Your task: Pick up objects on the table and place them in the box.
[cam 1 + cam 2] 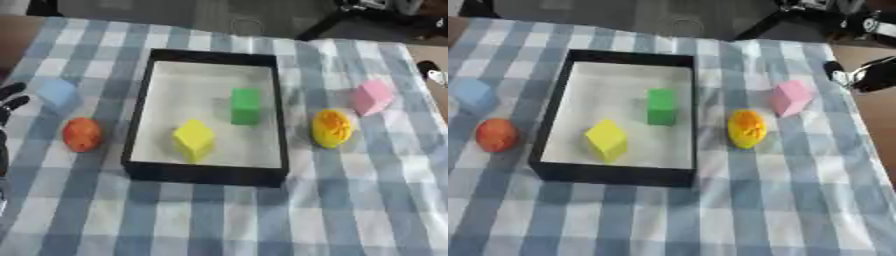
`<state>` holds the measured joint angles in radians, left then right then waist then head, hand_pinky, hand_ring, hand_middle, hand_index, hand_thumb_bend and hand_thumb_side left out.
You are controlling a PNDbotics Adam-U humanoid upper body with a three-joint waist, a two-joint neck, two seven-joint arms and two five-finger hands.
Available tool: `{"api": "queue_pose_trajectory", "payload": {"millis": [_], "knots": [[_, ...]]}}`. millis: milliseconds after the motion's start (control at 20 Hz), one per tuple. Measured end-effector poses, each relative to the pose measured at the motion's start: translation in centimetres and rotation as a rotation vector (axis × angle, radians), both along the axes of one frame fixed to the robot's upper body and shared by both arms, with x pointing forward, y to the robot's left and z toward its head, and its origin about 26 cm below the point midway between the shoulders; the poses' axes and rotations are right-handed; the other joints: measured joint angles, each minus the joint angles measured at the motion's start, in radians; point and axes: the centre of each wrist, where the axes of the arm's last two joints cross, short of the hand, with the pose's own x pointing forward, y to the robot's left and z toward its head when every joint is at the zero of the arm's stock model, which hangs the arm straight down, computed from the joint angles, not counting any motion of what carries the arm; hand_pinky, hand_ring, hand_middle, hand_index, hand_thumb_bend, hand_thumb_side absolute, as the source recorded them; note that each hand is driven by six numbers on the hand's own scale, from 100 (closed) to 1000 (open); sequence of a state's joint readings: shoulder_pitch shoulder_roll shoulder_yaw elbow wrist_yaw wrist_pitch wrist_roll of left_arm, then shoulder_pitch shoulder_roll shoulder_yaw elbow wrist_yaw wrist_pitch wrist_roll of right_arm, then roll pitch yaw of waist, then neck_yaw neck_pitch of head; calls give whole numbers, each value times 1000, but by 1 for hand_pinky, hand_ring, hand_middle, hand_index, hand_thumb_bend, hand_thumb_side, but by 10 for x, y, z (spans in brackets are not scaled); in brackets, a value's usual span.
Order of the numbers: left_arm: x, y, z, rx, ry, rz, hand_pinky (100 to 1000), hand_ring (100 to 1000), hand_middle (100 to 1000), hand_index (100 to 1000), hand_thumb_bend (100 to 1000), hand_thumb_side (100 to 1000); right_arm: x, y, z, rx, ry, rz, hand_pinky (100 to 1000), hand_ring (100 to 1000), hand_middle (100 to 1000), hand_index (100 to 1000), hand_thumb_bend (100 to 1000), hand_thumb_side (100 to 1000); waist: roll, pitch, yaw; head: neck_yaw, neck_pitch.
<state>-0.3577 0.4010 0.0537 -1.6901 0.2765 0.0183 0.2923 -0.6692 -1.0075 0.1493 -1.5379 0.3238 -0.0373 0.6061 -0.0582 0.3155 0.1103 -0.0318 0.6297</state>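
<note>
Left eye view: the left hand (10,102) is seen at 9 o'clock, fingers relaxed and apart, empty. Nearest it lie the blue cube (58,94) and orange ball (81,134), left of the box (206,173). The right hand (859,75) is glimpsed at 2 o'clock beside the pink cube (790,98); its fingers cannot be judged.

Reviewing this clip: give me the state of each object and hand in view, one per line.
box: open-topped, upright on the cloth.
green block: inside the box.
yellow block: inside the box.
blue block: on the cloth, left of the box.
orange ball: on the cloth, left of the box.
yellow ball: on the cloth, right of the box.
pink block: on the cloth, right.
left hand: at the left edge, holding nothing.
right hand: at the right edge, posture unclear.
</note>
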Motion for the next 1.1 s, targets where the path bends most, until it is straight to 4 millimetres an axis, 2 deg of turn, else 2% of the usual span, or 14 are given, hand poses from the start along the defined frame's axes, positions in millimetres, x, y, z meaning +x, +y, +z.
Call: {"api": "queue_pose_trajectory", "payload": {"millis": [150,400,900,1100], "knots": [[0,1,0,4,1,1,777,757,802,841,228,823,1,2,2,-23,23,21,934,912,879,925,141,132,-4,0,0,0,0],[0,1,0,6,3,1,777,757,802,842,226,826,2,5,3,-62,37,45,938,911,881,925,193,100,-5,0,2,0,-1],[1,-2,2,12,3,-11,778,758,804,841,218,841,7,11,-2,-144,40,67,955,925,870,911,320,100,-8,0,15,-10,-10],[1,-4,3,13,-1,-19,778,758,804,841,223,835,12,11,-7,-161,33,56,954,920,864,910,318,100,-8,1,21,-16,-10]]}}
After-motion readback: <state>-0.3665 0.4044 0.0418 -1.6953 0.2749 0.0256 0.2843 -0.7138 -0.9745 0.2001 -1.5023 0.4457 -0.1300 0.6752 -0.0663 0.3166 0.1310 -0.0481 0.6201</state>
